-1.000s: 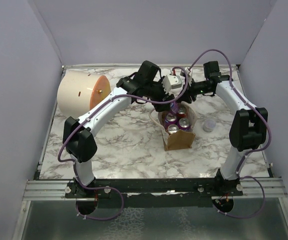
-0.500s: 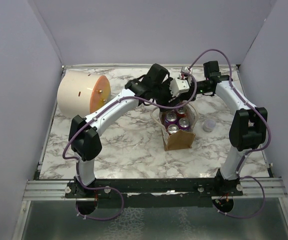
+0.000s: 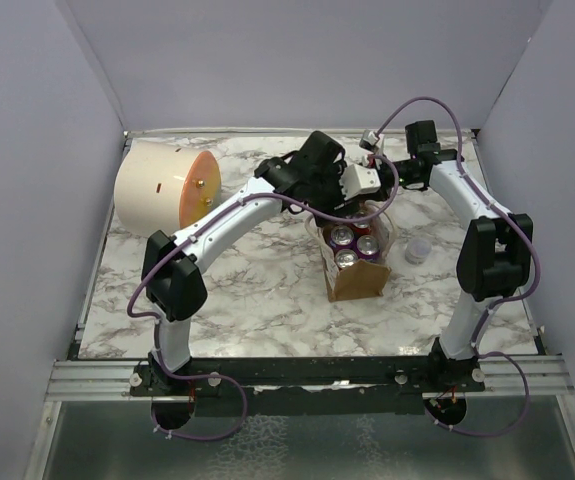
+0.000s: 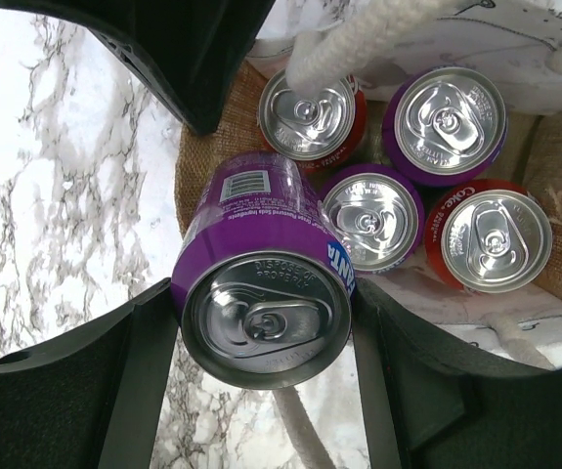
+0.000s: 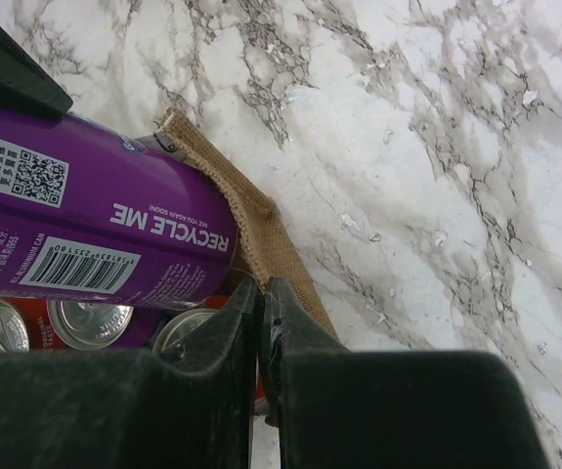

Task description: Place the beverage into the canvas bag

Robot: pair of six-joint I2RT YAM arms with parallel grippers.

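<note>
The brown canvas bag (image 3: 354,281) stands right of the table's middle with several cans upright inside. In the left wrist view two are red (image 4: 308,115) and two purple (image 4: 371,220). My left gripper (image 3: 351,203) is shut on a purple beverage can (image 4: 261,293), held tilted over the bag's far-left corner (image 4: 202,166), its lower end at the rim. My right gripper (image 5: 263,293) is shut on the bag's burlap rim (image 5: 261,230), just beside the held can (image 5: 95,225). White rope handles (image 4: 359,39) hang at the bag's edges.
A big cream cylinder with an orange face (image 3: 162,185) lies at the back left. A small pale cup (image 3: 419,250) stands right of the bag. Grey walls close in the marble table (image 3: 237,290) on three sides.
My left gripper has kept the purple can in nearly the same place over the bag. The right gripper stays at the bag's rim.
</note>
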